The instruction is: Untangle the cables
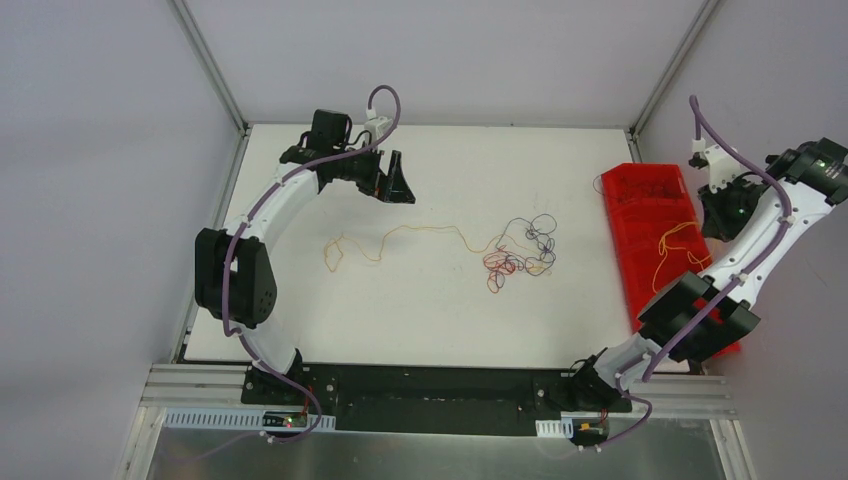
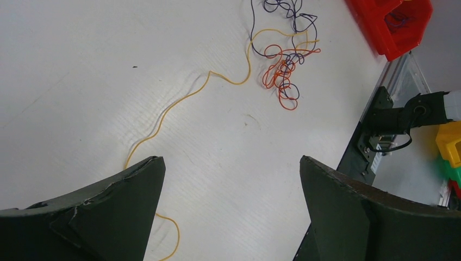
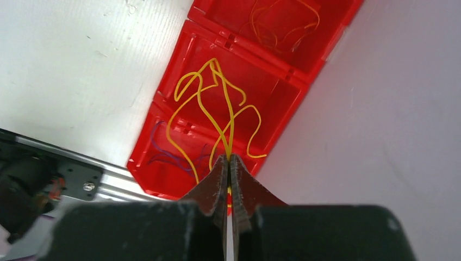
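1. The right hand (image 3: 228,163) is pinched fully shut on a yellow cable (image 3: 217,103), whose loops dangle over the middle compartment of the red bin (image 3: 244,51). This looks like the drop-off step for one freed cable.
2. The left hand (image 2: 231,160) is spread wide and holds nothing. It hovers above the bench (image 2: 81,65), over the near end of a long orange-yellow strand (image 2: 185,98) that runs into the knot (image 2: 282,70) of red, orange and dark wires.
3. Next, the right hand should open to release the cable. The left hand can then descend on the strand and draw it out of the knot.
4. Only the right wrist view shows the pinch itself, plus an orange wire (image 3: 277,27) and a purple wire (image 3: 163,157) in the neighbouring compartments. The top view shows that the knot lies mid-bench, well apart from the bin.
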### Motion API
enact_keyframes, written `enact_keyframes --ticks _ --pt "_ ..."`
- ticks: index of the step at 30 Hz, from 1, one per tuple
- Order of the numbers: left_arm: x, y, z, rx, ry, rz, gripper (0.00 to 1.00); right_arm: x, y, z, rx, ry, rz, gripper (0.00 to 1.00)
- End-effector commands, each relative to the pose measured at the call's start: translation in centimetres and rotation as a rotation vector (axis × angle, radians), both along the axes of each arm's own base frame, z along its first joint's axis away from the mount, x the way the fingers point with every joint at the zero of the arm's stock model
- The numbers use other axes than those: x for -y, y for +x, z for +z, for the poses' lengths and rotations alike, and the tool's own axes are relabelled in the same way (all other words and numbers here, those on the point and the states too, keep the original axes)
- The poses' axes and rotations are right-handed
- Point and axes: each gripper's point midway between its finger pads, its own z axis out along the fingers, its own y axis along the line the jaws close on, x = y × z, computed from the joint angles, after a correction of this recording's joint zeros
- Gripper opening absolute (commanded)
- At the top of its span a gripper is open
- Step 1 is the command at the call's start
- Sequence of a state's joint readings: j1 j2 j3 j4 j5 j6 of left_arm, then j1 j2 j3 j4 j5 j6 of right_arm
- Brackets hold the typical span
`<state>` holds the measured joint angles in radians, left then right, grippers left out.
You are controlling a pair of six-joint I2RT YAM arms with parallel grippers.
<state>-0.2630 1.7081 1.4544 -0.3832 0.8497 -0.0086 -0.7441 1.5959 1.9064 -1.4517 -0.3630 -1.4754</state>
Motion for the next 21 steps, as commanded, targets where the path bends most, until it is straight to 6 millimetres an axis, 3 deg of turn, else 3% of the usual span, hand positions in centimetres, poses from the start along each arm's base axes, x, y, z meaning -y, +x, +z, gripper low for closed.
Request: enact_keyframes --ticks 1,8,14,21 --pt "0.4 0.1 1.3 0.046 -0.003 -0.037 0.99 0.3 2.5 -0.1 0.064 -0.060 0.246 0.00" --pt "0.5 0.6 1.4 0.041 0.003 -0.030 0.99 2.0 4.3 -2.5 0.039 -0.155 0.381 0.00" --pt "0.3 0.6 1.1 0.029 0.016 -0.020 0.99 1.3 2.8 -5.5 -0.029 -0.141 0.464 0.00" --pt "0.3 0.9 1.1 0.021 0.018 -0.015 0.99 1.5 1.1 -7.5 -0.087 -0.130 0.501 0.00"
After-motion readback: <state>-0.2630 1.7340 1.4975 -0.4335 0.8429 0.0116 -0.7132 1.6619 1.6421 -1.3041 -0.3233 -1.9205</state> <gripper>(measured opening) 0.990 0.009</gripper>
